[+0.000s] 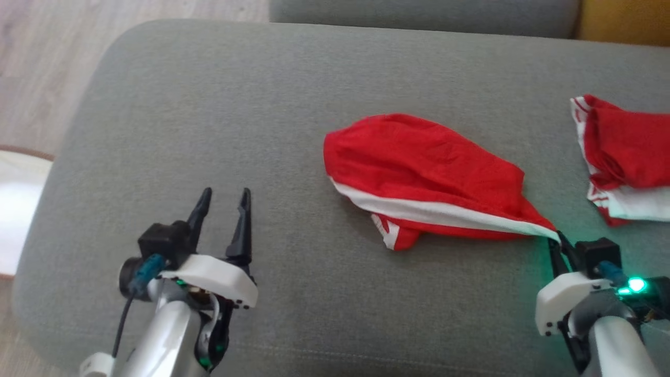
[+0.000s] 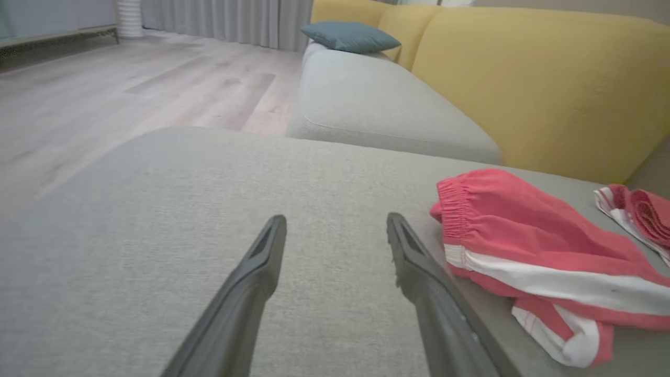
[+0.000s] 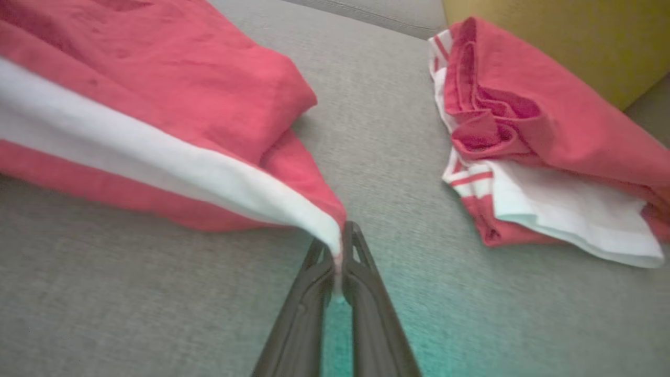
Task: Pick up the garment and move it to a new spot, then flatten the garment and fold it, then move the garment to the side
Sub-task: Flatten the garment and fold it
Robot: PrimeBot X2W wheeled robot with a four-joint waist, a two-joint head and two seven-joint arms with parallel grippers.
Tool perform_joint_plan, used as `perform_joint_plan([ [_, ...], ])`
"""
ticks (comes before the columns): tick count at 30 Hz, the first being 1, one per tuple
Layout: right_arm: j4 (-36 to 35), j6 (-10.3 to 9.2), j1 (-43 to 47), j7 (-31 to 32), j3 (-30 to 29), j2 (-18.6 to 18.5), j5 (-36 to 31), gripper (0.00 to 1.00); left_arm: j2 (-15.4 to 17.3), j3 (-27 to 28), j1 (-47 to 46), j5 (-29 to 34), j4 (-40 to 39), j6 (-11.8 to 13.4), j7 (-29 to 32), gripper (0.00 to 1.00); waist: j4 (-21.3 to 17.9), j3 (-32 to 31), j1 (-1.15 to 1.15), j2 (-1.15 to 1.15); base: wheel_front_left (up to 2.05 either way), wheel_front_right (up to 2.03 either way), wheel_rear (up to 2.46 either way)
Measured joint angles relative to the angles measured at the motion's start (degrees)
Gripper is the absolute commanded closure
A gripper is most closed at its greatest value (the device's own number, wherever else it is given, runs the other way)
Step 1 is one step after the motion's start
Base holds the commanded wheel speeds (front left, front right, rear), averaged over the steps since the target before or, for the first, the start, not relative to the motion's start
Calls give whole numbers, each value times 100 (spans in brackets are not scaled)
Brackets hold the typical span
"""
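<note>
Leftward, left gripper (image 1: 226,192) spread wide, empty, over grey fabric cushion (image 1: 157,104). Mid-cushion, crumpled red shorts with white stripe (image 1: 424,162). Rightward, right gripper (image 1: 556,240) clamped on thin corner only: risks slipping on lifting, or dragging into folded red-and-white garment (image 1: 623,146).

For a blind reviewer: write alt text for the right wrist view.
The right gripper, shut, pinches a corner of the red garment with a white stripe, which lies on a grey cushion. A second red-and-white garment lies apart to the right.
</note>
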Motion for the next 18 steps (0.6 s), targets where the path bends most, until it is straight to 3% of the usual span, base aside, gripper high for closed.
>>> perform_joint_plan([
  [3, -74, 0, 3, 46, -145, 25, -73, 100, -4, -119, -38, 27, 46, -165, 0, 0, -98, 30, 0, 0, 0, 0, 0],
  [8, -135, 0, -44, 74, -370, 82, -189, 100, -12, -584, -430, 112, 347, -676, 33, 0, -320, 154, 0, 0, 0, 0, 0],
  [12, -112, 0, -196, 73, -315, 174, -167, 100, 22, -1276, -824, 211, 672, -988, 159, 0, -538, 269, 0, 0, 0, 0, 0],
  [18, -97, 0, -335, 73, -213, 175, 60, 100, 146, -1863, -1106, 219, 1127, -1012, 203, 0, -662, 384, 0, 0, 0, 0, 0],
])
